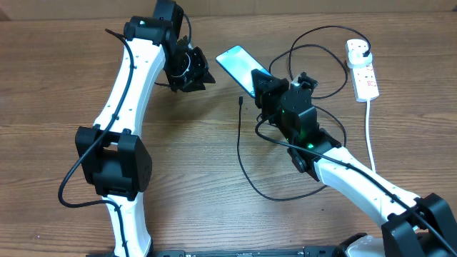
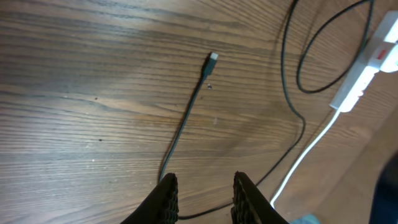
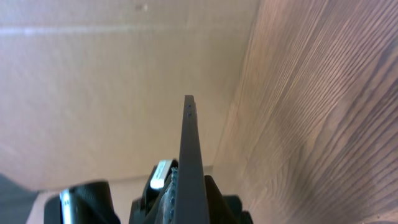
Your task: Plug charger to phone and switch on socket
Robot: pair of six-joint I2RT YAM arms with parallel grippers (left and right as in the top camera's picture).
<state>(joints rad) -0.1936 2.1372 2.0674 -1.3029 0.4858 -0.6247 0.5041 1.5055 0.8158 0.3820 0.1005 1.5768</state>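
The phone (image 1: 235, 63) is found towards the far edge of the desk (image 1: 57, 107), about midway along it, with its pale screen turned upward and one end pointing to the far left. Its other end is clamped in the right claw (image 1: 263, 84), whose fingers are pressed against the two faces. In the right wrist view the phone (image 3: 189, 143) is seen edge-on as a thin dark slab rising between those fingers. The phone's free end is raised off the wood.

The charger (image 1: 239, 143) is laid loose on the desk. Its small connector tip (image 1: 240, 101) lies just on the near side of the phone, apart from it and from both claws. From the tip the thin black cable is run towards the near edge, curved under the right arm and looped back to the black plug (image 1: 359, 48), which is seated in the far end of the socket (image 1: 365, 75). The socket is placed near the far right corner, and its thick white cord (image 1: 369, 128) is led towards the near edge.

The left claw (image 1: 187, 71) is held over the desk to the left of the phone. In the left wrist view its fingers (image 2: 166, 198) are seen slightly apart with nothing gripped, and the connector tip (image 2: 213, 58) lies ahead of them on the bare wood.
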